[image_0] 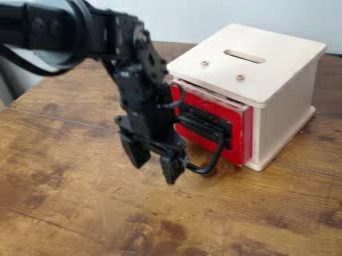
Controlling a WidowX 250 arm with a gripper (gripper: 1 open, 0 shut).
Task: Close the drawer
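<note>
Camera: a brown wood-grain tabletop meets a pale wall.

Wooden table; cream-white box, slotted top.

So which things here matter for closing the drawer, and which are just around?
For the job:
- red drawer front with black centre panel
- black loop handle
- black gripper

Just around:
- brown wooden table

Housing the drawer: cream-white slotted box
</note>
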